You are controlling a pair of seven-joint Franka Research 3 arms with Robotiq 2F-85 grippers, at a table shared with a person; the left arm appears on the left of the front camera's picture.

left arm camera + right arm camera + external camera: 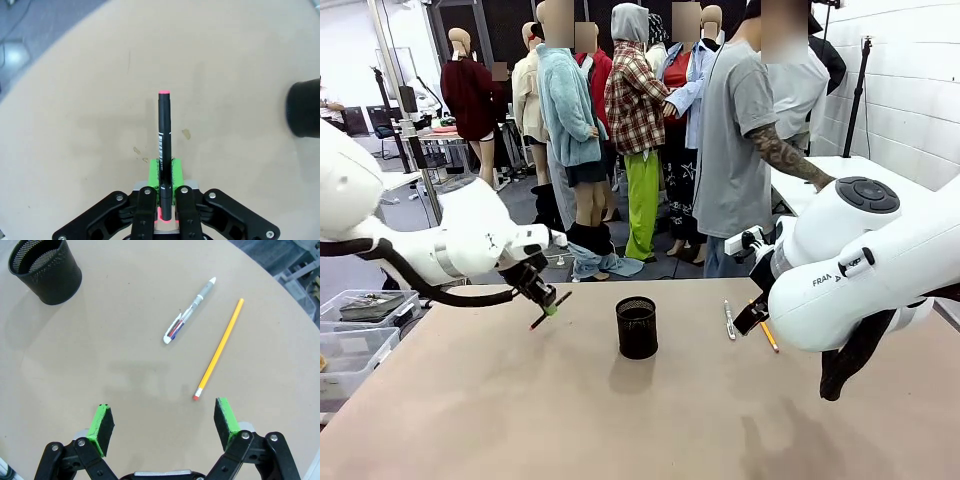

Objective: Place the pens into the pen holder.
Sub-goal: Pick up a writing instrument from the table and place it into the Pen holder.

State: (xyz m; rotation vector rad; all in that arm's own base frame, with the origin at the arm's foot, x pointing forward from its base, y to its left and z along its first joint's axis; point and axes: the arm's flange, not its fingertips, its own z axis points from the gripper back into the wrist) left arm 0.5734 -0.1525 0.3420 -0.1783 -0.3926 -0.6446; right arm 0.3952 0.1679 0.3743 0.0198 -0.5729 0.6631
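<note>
The left gripper (165, 167) clamps a dark pen (164, 130) above the table (470, 400), left of the holder (637, 327). The right gripper (165, 417), jaws apart, hangs by a pencil (220, 350) and white pen (190, 311) lying right of the holder.

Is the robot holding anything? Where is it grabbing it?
Yes. The left tool pinches the dark pen on its barrel, nearer one end. The right tool holds nothing.

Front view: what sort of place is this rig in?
Probably a robotics lab or workshop, not an office: a plain work table with a person standing beyond it, clear plastic storage bins beside it, and a painted white block wall behind.
</note>
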